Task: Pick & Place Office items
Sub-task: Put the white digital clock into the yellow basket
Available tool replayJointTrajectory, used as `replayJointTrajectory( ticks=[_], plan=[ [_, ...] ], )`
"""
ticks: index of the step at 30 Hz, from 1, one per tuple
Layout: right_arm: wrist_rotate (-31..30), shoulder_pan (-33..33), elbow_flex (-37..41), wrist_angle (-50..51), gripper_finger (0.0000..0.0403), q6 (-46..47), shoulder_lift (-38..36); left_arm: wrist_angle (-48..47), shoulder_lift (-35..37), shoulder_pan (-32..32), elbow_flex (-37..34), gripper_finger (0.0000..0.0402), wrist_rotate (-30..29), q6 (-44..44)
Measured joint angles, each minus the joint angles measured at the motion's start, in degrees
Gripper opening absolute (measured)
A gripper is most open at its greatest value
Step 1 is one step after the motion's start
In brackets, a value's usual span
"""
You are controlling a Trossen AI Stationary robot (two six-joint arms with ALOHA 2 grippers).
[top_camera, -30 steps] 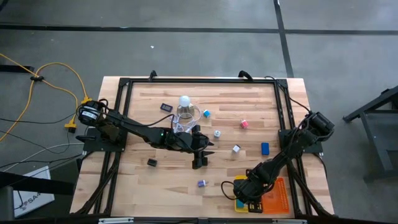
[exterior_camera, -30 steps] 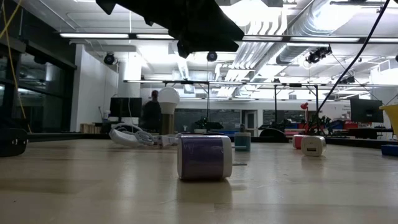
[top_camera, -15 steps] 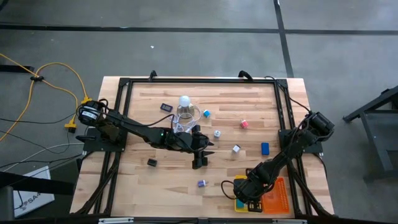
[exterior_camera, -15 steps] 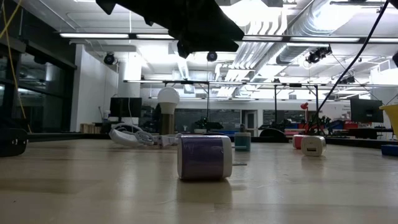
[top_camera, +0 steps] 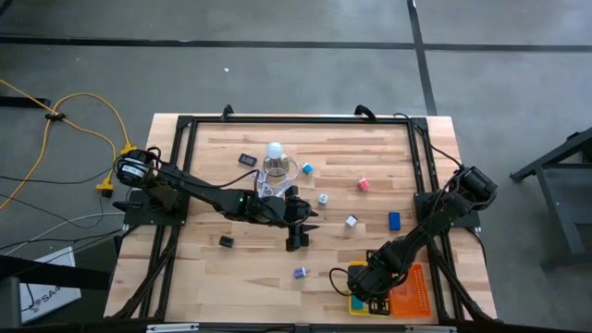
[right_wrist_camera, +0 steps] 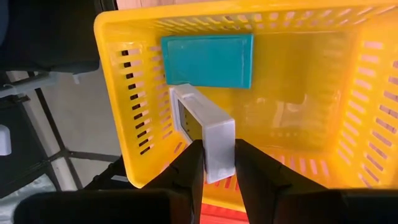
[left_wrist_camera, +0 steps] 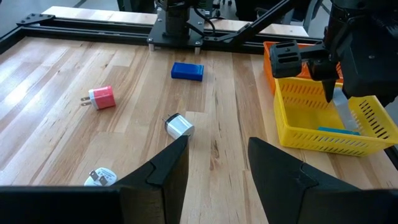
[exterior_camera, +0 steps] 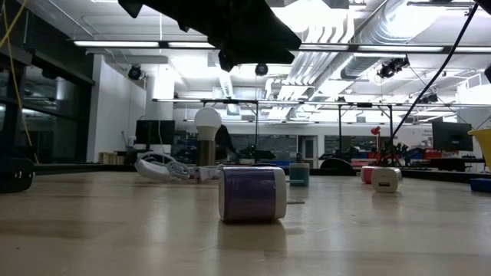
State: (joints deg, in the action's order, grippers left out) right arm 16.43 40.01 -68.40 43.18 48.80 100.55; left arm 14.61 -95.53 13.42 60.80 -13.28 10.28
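My right gripper (right_wrist_camera: 214,165) is over the yellow mesh tray (right_wrist_camera: 118,93) at the table's near right and is shut on a flat white item (right_wrist_camera: 202,127). A teal flat piece (right_wrist_camera: 208,60) lies on the tray floor. My left gripper (top_camera: 296,242) hovers open and empty above the table's middle. The pink cube (left_wrist_camera: 101,98), white cube (left_wrist_camera: 179,126), blue block (left_wrist_camera: 187,71) and a blue-white piece (left_wrist_camera: 99,177) lie on the wood beyond it. A purple-white piece (exterior_camera: 252,193) and black clips (top_camera: 226,241) also rest there. My right gripper pinches the white item by its end (right_wrist_camera: 217,149) between the two fingers, coming from above and pointing down. The item is lifted clear and hangs into the yellow tray, slanting toward the teal piece; the left wrist view shows its lower end (left_wrist_camera: 343,115) below the tray's rim.
An orange mesh tray (top_camera: 412,289) sits beside the yellow one. The white ball-topped object (top_camera: 274,153) with its looped cord stands just beyond the left arm. A black frame (top_camera: 277,119) borders the table. Bare wood lies at the near left.
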Motion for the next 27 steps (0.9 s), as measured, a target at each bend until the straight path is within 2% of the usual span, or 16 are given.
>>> replayJointTrajectory(
  ticks=[27],
  plan=[
    [-1.12,-1.05,0.0,2.21,0.0078,0.52,0.0,-0.01,0.0,0.0,0.0,0.0159,0.0,0.0]
  ],
)
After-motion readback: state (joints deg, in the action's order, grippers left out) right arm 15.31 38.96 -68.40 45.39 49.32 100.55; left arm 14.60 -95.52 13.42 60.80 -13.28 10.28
